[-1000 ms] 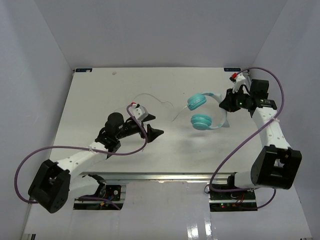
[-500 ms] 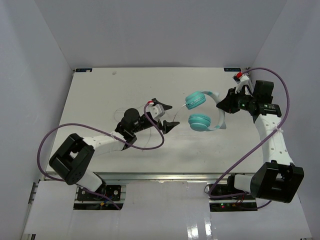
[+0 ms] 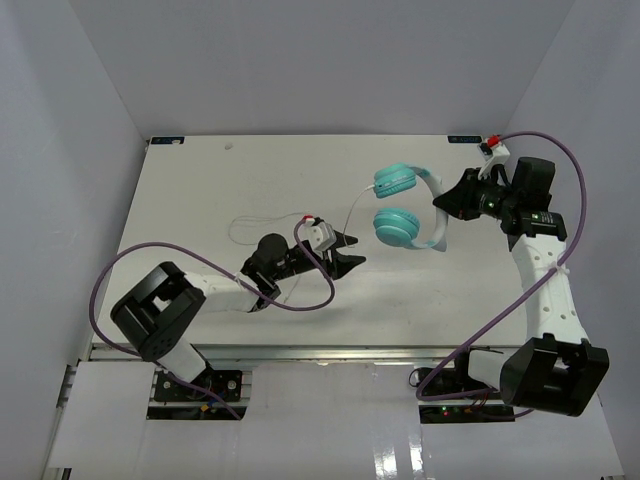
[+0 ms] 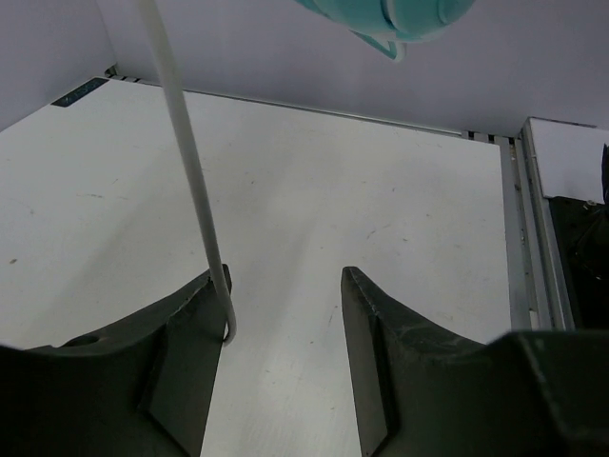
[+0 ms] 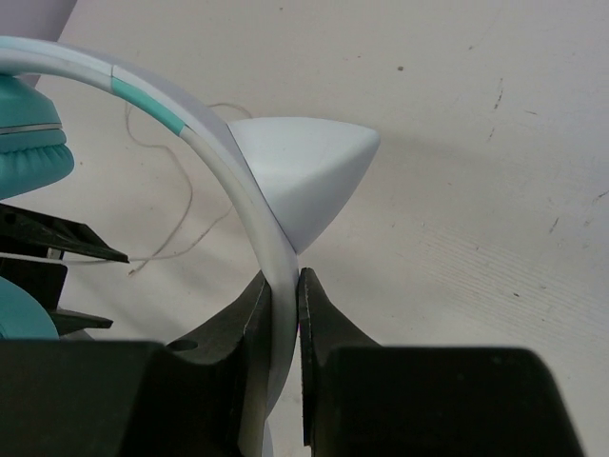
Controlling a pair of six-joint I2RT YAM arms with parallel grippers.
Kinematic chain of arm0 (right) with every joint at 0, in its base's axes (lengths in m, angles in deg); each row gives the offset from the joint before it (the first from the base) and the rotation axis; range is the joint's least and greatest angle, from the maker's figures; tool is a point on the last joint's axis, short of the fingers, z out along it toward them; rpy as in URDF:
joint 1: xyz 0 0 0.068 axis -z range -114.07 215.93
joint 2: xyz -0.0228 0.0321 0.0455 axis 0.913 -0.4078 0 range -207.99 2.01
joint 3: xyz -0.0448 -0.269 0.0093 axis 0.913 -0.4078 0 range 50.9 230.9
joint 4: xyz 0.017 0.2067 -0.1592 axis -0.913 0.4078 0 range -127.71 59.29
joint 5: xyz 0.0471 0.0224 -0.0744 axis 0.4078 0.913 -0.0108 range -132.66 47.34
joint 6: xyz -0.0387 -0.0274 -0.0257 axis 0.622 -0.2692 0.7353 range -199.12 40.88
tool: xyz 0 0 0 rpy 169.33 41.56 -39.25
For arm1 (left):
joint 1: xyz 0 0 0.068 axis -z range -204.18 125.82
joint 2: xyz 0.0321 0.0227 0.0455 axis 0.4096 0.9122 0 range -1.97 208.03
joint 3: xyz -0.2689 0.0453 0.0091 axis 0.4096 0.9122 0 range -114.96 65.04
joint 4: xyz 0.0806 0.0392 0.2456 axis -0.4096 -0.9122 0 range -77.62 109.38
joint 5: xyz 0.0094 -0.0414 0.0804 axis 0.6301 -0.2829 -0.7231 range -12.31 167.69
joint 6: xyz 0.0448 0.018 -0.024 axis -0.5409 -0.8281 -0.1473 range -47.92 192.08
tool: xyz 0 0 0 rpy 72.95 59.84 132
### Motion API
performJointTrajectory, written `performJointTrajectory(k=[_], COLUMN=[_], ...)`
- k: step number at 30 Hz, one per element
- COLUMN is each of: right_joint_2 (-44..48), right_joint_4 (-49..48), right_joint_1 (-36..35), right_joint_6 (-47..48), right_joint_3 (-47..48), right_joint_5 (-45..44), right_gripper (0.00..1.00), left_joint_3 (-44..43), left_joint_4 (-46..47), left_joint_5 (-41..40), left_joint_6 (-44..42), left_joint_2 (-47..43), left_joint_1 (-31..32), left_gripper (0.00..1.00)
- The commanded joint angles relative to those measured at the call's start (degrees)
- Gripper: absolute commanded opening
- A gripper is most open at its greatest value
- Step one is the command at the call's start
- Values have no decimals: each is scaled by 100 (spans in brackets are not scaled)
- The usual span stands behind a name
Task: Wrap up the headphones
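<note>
- Headphones (image 3: 398, 225): small, teal, over-ear. I see them right of centre at the far half of the table (image 3: 200, 190), held up off its surface by the right arm.
- Earcups: two round teal cups, one (image 3: 395, 181) farther from the arm bases, one (image 3: 397, 227) nearer. They sit close together and both face left in the top view. The left wrist view catches the underside of one cup (image 4: 400, 14) at its upper edge, above the fingers.
- Band (image 3: 437, 210): pale blue-white and thin, arching to the right of the cups. In the right wrist view the band (image 5: 214, 133) carries a short teal stripe. A pale wedge-shaped piece (image 5: 304, 171) lies against it; I cannot tell what that piece is.
- Right pincer (image 3: 443, 204): clamped on the band. At the wrist, I see the right pincer (image 5: 283, 286) with both fingertips pressed to the band's sides.
- Cord (image 3: 353, 212): thin and whitish. It drops from the farther cup toward the left arm, then trails left in a loose loop on the table.
- Left pincer (image 3: 346, 251): fingers apart, gripping nothing, well above the table just left of the cups. In its own view the left pincer (image 4: 285, 290) shows the cord (image 4: 186, 143) slanting down against the inner edge of one finger (image 4: 181, 333).
</note>
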Motion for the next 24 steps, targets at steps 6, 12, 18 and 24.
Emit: performJointTrajectory(k=[6, 12, 18, 24], right_joint_2=[343, 325, 483, 540], right_joint_4=[-974, -1132, -1303, -1281], right_joint_1=[18, 18, 18, 18], right_joint_6=[-1153, -1506, -1723, -1818], right_joint_3=[334, 329, 187, 247], right_joint_5=[161, 338, 404, 343], right_gripper=[8, 8, 8, 8], left_joint_3=[68, -174, -482, -792], left_joint_4=[1040, 1772, 2608, 2625], left_joint_5=[-367, -600, -1126, -1254], left_joint_6=[495, 721, 729, 767], left_joint_2=[482, 985, 1599, 1886], left_joint_1=[156, 162, 183, 192], left_gripper=[71, 77, 79, 70])
